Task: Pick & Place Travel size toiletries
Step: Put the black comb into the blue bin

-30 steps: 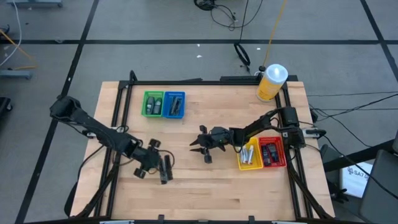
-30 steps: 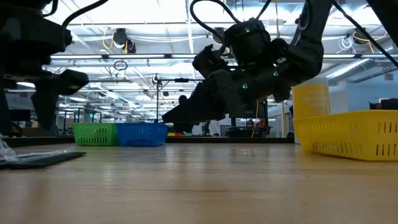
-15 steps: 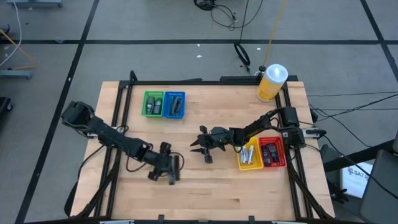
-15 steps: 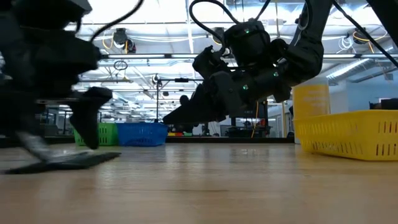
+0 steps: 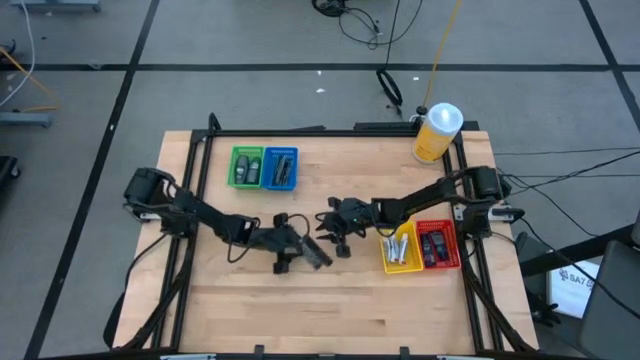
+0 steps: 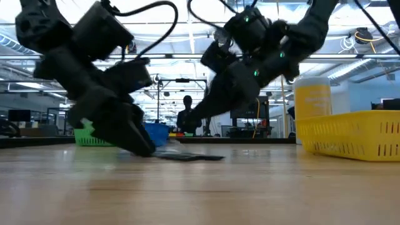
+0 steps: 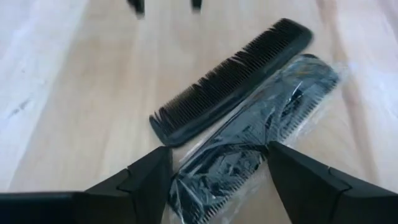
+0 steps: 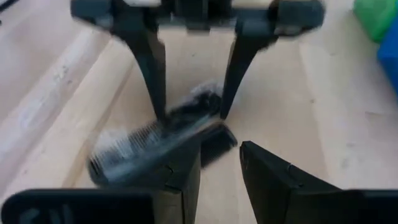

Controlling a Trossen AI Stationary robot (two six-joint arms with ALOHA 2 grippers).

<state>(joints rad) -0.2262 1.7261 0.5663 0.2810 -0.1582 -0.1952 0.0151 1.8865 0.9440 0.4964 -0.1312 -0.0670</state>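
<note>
- The left claw [image 7: 214, 171] hung low over mid-table [image 5: 330, 310], fingers [image 7: 146, 177] apart, straddling one end of a plastic-wrapped black comb [image 7: 255, 152] without gripping it.
- A bare black comb [image 7: 230, 84] lay flat just beside the wrapped one, both on the wood.
- The right claw [image 8: 217, 165] faced them from the other side, fingers a little apart and holding nothing.
- Green [image 5: 245, 166], blue [image 5: 281, 168], yellow [image 5: 399, 250] and red [image 5: 436, 246] trays held other small items.

Two combs [image 7: 236, 81] side by side mid-table, left end effector [image 5: 300, 250] over them — right end effector [image 5: 335, 225] just beside.
</note>
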